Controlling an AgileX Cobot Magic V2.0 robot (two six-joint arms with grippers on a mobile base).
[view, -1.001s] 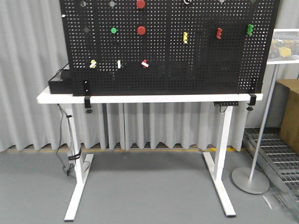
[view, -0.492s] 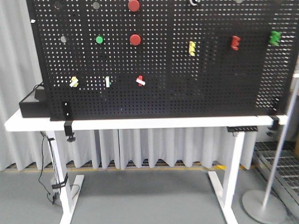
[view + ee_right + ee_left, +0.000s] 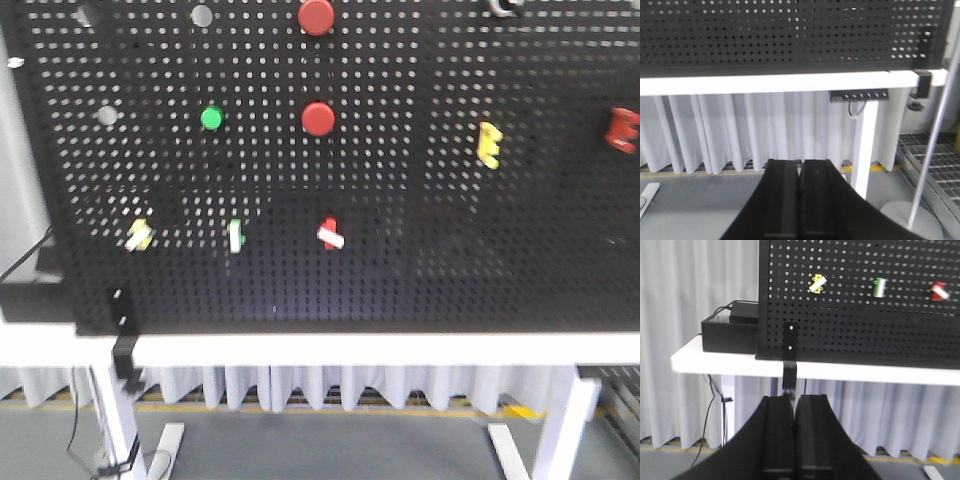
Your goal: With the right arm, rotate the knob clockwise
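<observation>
Black pegboard filled my front camera. It stood upright on the white surface, fixed at its lower corner by a bracket, which I took to be what kept its controls facing the robot.

Three small white-tipped knobs sat in a low row on it: a yellow knob, a green knob and a red knob. Two red buttons and a green button were mounted above them. Nothing in the views told me which knob the task meant.

The right gripper hung low with its fingers pressed together and nothing between them. Its camera saw only the board's bottom edge, the underside of the surface and the pale curtain behind, with no knob in sight. I judged the reach not yet begun: the arm would have to rise and the fingers part before any knob could be turned clockwise.

The left gripper was likewise closed and empty, pointing at the bracket below the yellow knob. A black box lay on the surface beside the board. I read that arm as parked, since the job belonged to the right.

The front picture was slightly blurred, so I could not make out how the knobs were angled.
</observation>
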